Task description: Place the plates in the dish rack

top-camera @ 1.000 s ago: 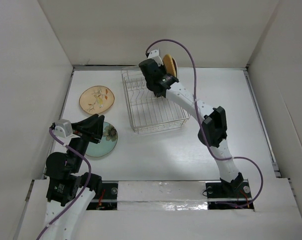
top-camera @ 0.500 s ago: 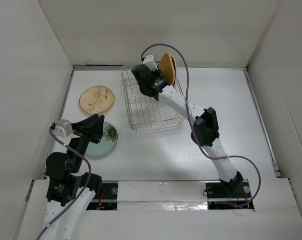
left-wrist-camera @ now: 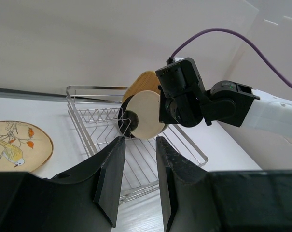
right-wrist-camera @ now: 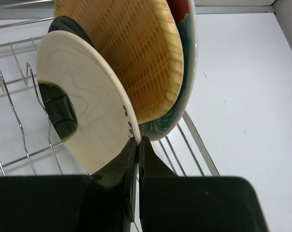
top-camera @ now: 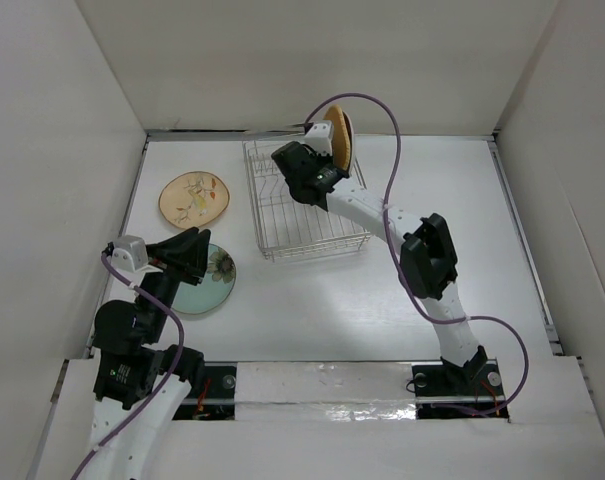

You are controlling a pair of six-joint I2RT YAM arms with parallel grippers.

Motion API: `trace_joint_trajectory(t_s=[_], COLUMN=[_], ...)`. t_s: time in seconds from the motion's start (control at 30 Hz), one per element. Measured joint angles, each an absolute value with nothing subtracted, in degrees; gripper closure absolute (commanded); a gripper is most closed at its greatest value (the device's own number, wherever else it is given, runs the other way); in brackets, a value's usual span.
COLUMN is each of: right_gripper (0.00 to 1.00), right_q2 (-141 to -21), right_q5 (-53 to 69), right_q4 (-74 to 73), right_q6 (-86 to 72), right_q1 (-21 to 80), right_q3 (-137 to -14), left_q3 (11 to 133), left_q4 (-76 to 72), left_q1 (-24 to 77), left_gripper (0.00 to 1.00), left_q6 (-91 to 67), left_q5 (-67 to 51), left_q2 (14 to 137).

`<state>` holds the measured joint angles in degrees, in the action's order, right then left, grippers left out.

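right gripper (right-wrist-camera: 137,142) is clamped down to a thin slit on the rim of the small plate (right-wrist-camera: 88,116), the one with the pale underside and dark edge, so it's got a firm pinch on it. from the fingertips the plate sticks out ahead and to the left, standing on edge over the dish rack (top-camera: 320,250). the bit that matters imo: its face runs parallel to the woven orange plate (right-wrist-camera: 136,53) right behind it, with the red and teal plate (right-wrist-camera: 184,58) one further back, both already upright at the far side of the rack. can't tell if the small one is touching the orange one or just beside it. the free tines sit below and to the left of the fingers, so my guess is the next move is a straight drop into the slot on the near side of the orange plate, keeping that same tilt. left gripper (left-wrist-camera: 138,145) is a bit open with nothing in it, hanging over the pale green plate (top-camera: 214,275), well apart from the rack, with the tan bird plate (top-camera: 194,198) out beyond it. right arm is clearly the one on the job.
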<state>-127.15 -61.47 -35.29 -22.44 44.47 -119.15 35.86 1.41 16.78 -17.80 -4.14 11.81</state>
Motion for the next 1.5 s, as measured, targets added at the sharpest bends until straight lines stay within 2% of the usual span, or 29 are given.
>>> trace_joint_trajectory(t_s=[0.37, 0.5, 0.53, 0.6, 0.7, 0.73, 0.83, 1.0, 1.07, 1.1, 1.13, 1.17, 1.5], right_gripper=[1.00, 0.90, 0.82, 0.80, 0.68, 0.61, 0.60, 0.64, 0.76, 0.76, 0.90, 0.99, 1.00], right_q2=[-131.2, -133.2, -133.4, -133.9, -134.4, -134.6, -134.7, -133.5, -133.1, -133.1, -133.0, -132.9, -132.0], right_q5=[-63.7, -64.5, -64.6, -64.8, -64.7, -64.6, -64.6, -63.6, -62.5, -62.3, -62.2, -61.1, -59.9], right_q4=[-31.3, -27.9, -27.0, -25.1, -22.3, -21.6, -20.2, -16.8, -16.3, -16.4, -16.7, -16.6, -10.9], right_q6=[-21.2, -17.4, -16.6, -15.4, -14.0, -13.6, -12.7, -11.9, -11.9, -11.8, -12.1, -12.3, -10.1], right_q1=[44.7, 44.6, 44.6, 44.7, 44.7, 44.7, 44.7, 44.6, 44.2, 44.2, 44.1, 43.8, 43.3], right_q3=[-125.5, -128.1, -128.2, -128.4, -128.4, -128.4, -128.4, -124.9, -122.8, -122.1, -121.7, -121.3, -115.7], left_q3=[35.9, 35.9, 35.9, 35.9, 35.9, 35.9, 35.9, 35.9, 35.9, 35.9, 35.9, 35.9, 35.9], left_q4=[1.6, 1.6, 1.6, 1.6, 1.6, 1.6, 1.6, 1.6, 1.6, 1.6, 1.7, 1.7, 1.7], left_q1=[17.3, 17.3, 17.3, 17.3, 17.3, 17.3, 17.3, 17.3, 17.3, 17.3, 17.3, 17.3, 17.3], left_gripper=[0.72, 0.72, 0.72, 0.72, 0.72, 0.72, 0.72, 0.72, 0.72, 0.72, 0.72, 0.72, 0.72], left_q6=[-17.8, -17.7, -17.6, -17.6, -17.6, -17.6, -17.5, -17.4, -17.4, -17.4, -17.4, -17.4, -17.4], left_q5=[-3.8, -3.8, -3.8, -3.8, -3.8, -3.8, -3.8, -3.8, -3.8, -3.8, -3.8, -3.8, -3.9], left_q2=[12.1, 12.3, 12.3, 12.3, 12.4, 12.5, 12.8, 12.8, 13.0, 13.0, 13.0, 13.0, 13.0])
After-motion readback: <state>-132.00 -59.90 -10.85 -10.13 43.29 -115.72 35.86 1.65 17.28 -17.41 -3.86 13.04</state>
